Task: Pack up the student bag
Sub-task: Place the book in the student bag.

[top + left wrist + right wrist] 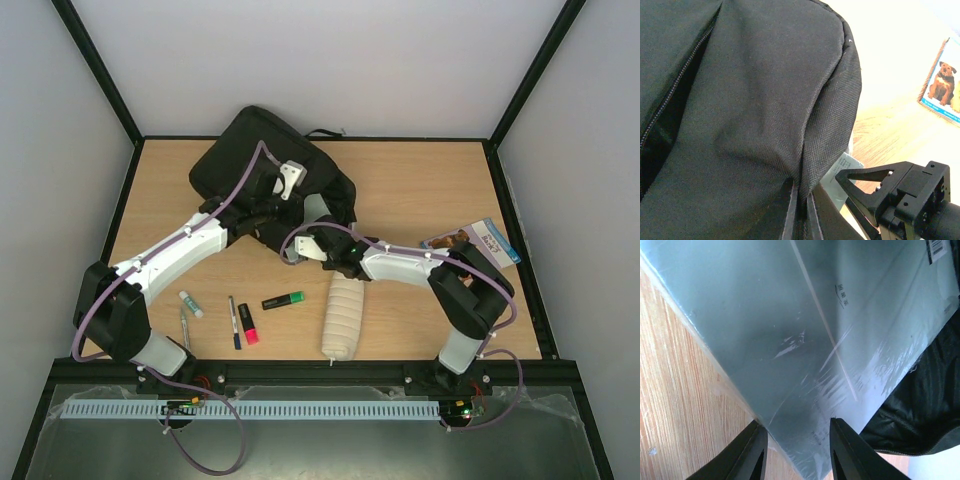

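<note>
Left gripper (pixel 801 216) pinched shut on a fold of the bag (pixel 750 100), which lies at the table's (pixel 430 190) far middle. Right gripper (pixel 797 447) brackets a corner of a grey wrapped pack (pixel 815 340) beside the bag; whether it clamps cannot be told. Judged: the bag is soft and limp, best held at a seam or zip edge.

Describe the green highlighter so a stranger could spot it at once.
On the wooden table, look along the near edge by the arm bases, well in front of the student bag. The green highlighter lies between the pink marker and the cream ribbed pouch. It alone has a green end on a black body, and it lies crosswise while the pens point front to back.
</note>
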You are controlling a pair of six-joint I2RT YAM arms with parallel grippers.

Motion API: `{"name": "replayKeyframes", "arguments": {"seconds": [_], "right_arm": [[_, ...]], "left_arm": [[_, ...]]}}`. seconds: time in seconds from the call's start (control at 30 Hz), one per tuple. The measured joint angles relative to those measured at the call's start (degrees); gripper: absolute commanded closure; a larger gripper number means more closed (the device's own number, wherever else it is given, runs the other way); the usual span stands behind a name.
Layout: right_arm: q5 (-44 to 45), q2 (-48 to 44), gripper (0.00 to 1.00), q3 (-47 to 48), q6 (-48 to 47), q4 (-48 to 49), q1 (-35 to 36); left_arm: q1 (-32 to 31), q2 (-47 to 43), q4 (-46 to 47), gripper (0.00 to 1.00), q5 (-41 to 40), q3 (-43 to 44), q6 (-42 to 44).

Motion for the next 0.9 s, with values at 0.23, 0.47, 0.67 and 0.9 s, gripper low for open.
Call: {"name": "replayKeyframes", "arguments": {"seconds": [0.23,0.47,0.67,0.9], "right_arm": [[-2.1,-3.4,0.70,-1.7,-5.9,3.2,0.0],[-1.8,-3.6,0.69,-1.9,-7.2,9.4,-2.7],[-4.2,-3.6,0.61,0.9,0.3,4.8,-11.4],[-13.4,-6.7,0.56,3.5,14.1,-7.7,-13.7]], "left_arm": [[1.7,0.0,0.1,0.98,2.1,0.0,-0.2],[3.2,0.2,0.1,0.98,2.5,0.0,-0.2],[3.4,0.2,-0.1,0.98,1.5,0.3,-0.2],[4.5,3.7,-1.0,0.98,3.2,4.7,-0.9]]}}
